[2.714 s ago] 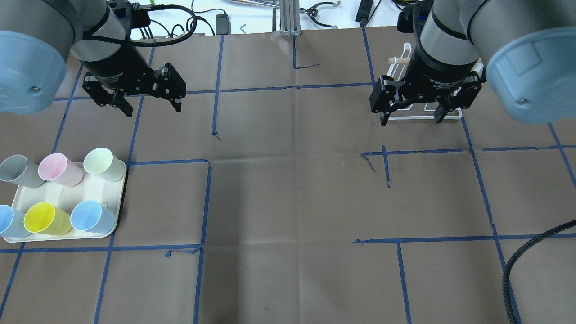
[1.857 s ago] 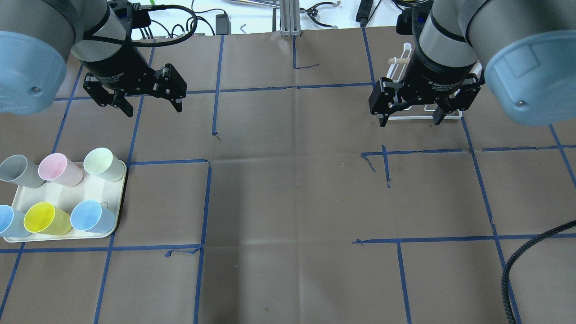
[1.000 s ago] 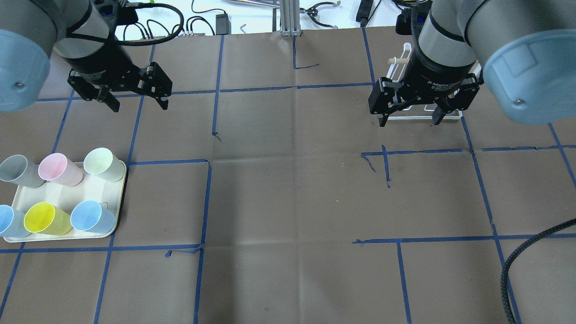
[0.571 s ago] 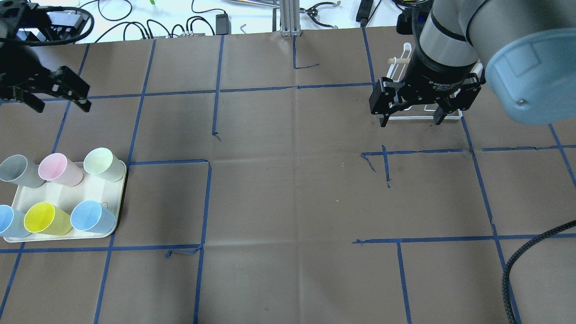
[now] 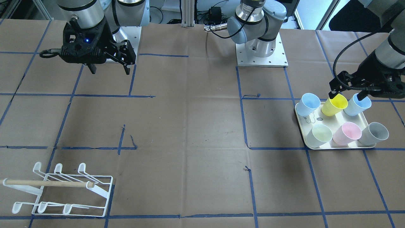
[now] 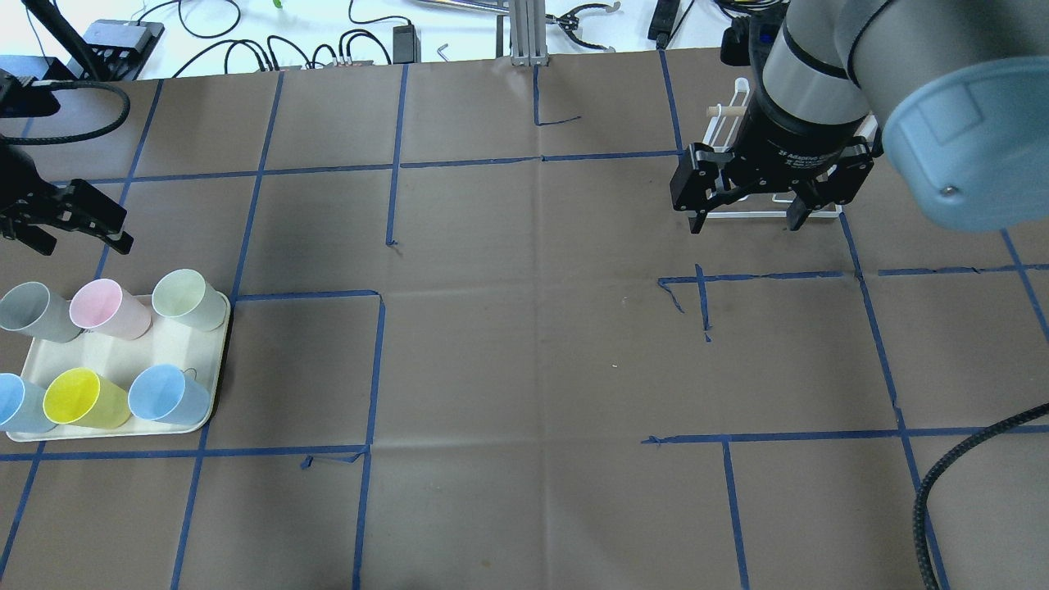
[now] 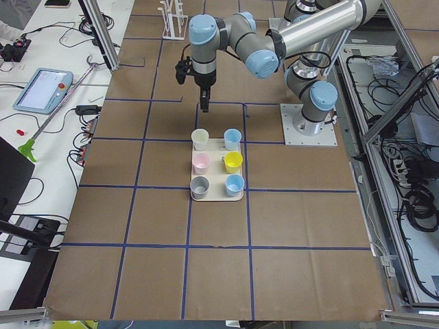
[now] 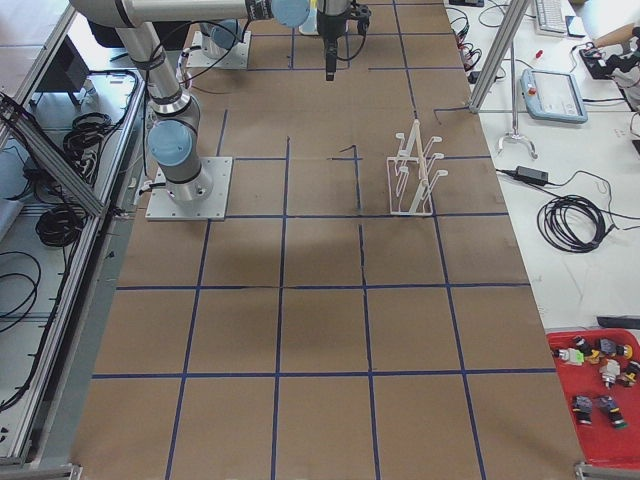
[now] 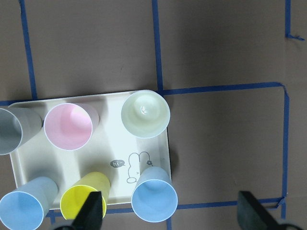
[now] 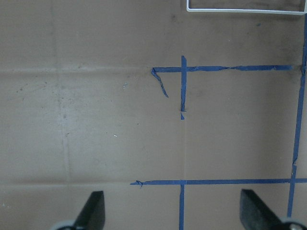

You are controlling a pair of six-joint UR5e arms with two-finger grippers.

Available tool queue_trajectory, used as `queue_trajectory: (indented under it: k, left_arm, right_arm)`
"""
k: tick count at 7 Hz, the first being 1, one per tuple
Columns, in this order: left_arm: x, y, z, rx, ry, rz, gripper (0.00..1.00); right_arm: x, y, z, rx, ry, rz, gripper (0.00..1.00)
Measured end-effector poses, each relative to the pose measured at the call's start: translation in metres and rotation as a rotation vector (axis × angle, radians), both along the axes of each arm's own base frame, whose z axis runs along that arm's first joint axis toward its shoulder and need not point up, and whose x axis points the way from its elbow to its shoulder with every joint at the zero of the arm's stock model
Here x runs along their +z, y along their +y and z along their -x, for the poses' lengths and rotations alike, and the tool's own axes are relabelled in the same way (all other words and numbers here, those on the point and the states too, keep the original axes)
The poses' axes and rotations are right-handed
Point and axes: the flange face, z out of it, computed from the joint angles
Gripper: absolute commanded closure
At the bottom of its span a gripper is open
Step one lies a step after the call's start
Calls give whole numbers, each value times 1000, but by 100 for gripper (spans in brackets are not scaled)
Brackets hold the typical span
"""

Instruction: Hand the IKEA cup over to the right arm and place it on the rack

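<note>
IKEA cups (image 6: 78, 397) unmoved; left pincer (image 6: 84, 244), spread, shifted toward tray (image 6: 123, 352).

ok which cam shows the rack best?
Exterior front-facing: the rack is whole, fairly large and unobstructed. Overhead has it mostly hidden behind the right gripper. Exterior right shows it small and end-on, exterior left tiny at the far end, right wrist only a base wire.

White tray (image 6: 115, 351) on brown paper (image 6: 533, 352) crossed with blue tape lines (image 6: 459, 162); tablet (image 7: 42, 89) off to the side.
</note>
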Motion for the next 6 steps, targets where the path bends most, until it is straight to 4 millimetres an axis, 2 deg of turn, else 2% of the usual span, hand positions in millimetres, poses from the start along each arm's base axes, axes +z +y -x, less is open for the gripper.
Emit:
queue_trajectory:
  k: [3, 6]
  left_arm:
    - [-67, -1, 5, 8, -19, 53, 1]
    - [-125, -19, 19, -29, -33, 81, 1]
  right_arm:
    - [0, 0, 0, -3, -1, 0, 0]
    - [-3, 0, 0, -4, 0, -6, 0]
